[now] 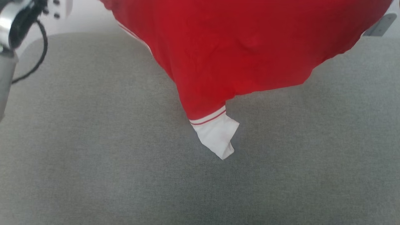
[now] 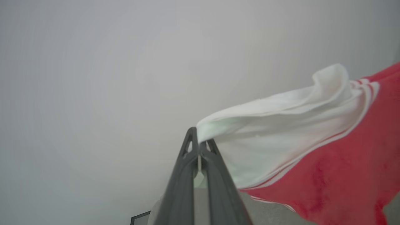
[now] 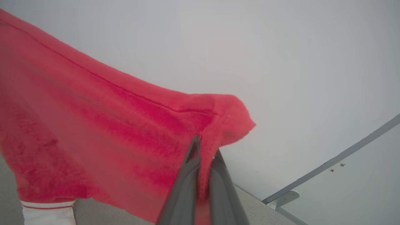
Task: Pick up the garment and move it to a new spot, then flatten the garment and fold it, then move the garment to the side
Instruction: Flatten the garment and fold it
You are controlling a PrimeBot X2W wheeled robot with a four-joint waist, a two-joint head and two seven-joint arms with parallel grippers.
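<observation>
Garment [image 1: 237, 47], red and soft, held up in the air over the grey desk [image 1: 93, 162], stretched between two grips.

Nearest in the left wrist view: left end effector [image 2: 200, 142], dark fingers pressed together, pinching the edge of a white sleeve end [image 2: 281, 125]. Just past the white part, thin red and white stripes [image 2: 364, 89], then red cloth.

Nearest in the right wrist view: right end effector [image 3: 204, 147], fingers pressed together too, pinching a red corner near a stitched seam [image 3: 125, 90]. Red cloth sagging away to that view's left.

Lower down, in the head view: other white sleeve end [image 1: 217, 137] hanging down, folded to a point, just under a striped band [image 1: 207, 118]. Touching the desk or just above it, hard to tell.

Up at the left of the head view, pale left arm [image 1: 6, 62] with a looping black cable [image 1: 42, 50].

Farthest back, plain pale wall [image 2: 93, 78] and a grey metal rail [image 3: 331, 161].
</observation>
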